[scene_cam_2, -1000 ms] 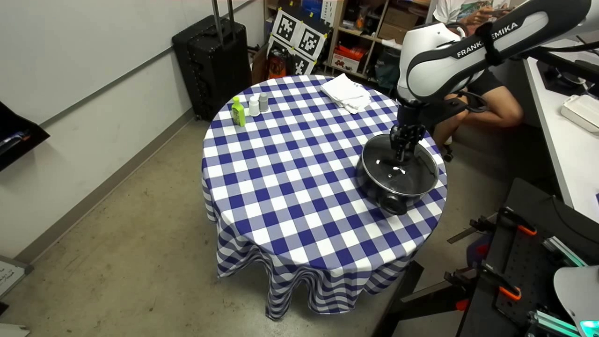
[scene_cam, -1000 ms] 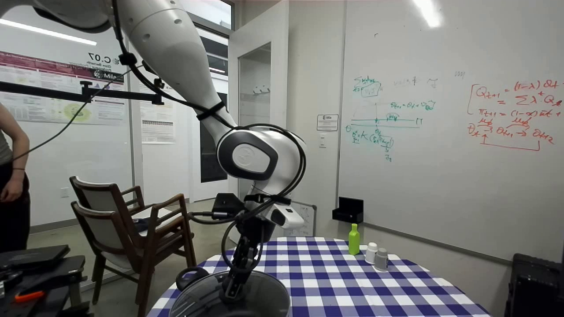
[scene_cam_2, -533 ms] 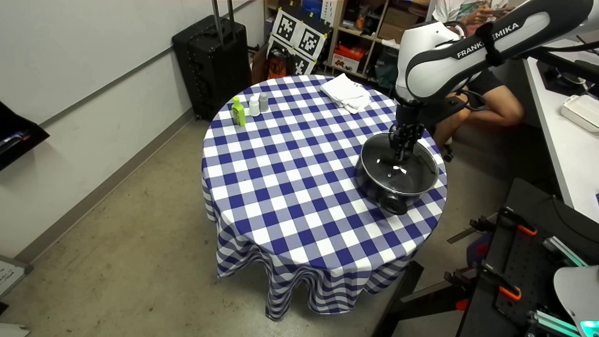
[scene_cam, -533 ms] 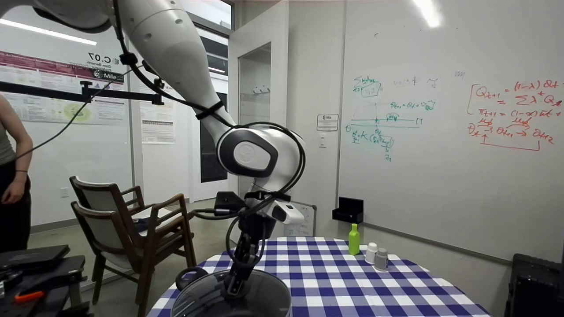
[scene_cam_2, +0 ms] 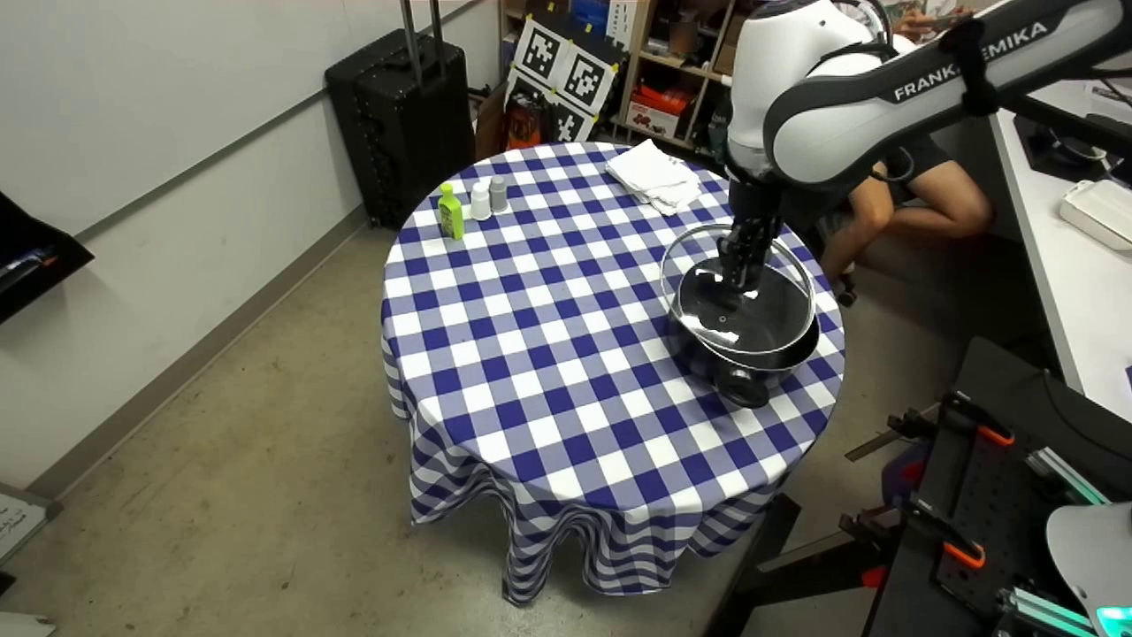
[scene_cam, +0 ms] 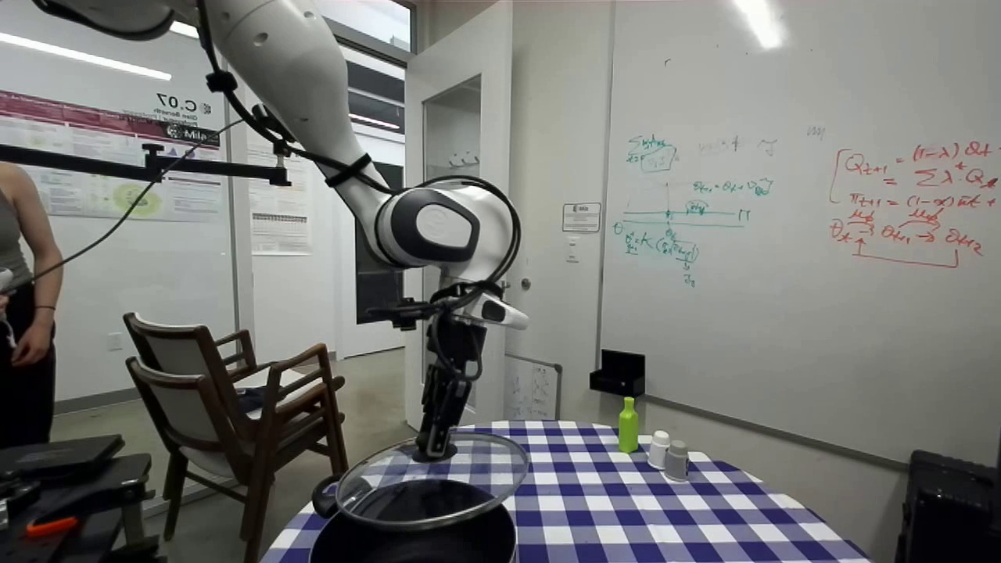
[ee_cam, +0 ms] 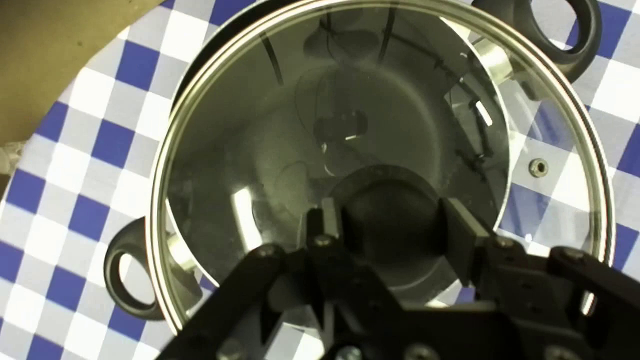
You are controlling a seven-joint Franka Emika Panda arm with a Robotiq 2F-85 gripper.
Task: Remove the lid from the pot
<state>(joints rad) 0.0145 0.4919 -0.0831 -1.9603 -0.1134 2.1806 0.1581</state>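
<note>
The lid (scene_cam: 493, 467), a see-through glass disc with a thin metal rim, hangs above the pot (scene_cam: 489, 539) in an exterior view. It also shows in an exterior view (scene_cam_2: 769, 323), shifted a little off the pot (scene_cam_2: 694, 358), whose dark inside shows past the rim. My gripper (scene_cam: 435, 447) is shut on the lid's black knob (ee_cam: 392, 215). In the wrist view the two fingers of the gripper (ee_cam: 395, 220) press on both sides of the knob. The lid (ee_cam: 550, 120) covers most of the pot there; both pot handles show.
The pot stands near the edge of a round table with a checkered cloth (scene_cam_2: 566, 354). A green bottle (scene_cam: 628, 426), a white shaker (scene_cam: 658, 450) and a grey shaker (scene_cam: 677, 461) stand farther off. A folded white cloth (scene_cam_2: 653, 177) lies near the table edge.
My gripper has risen with the lid in it. The lid rested on the pot earlier and is now lifted and slightly shifted. The pot has not visibly moved.
</note>
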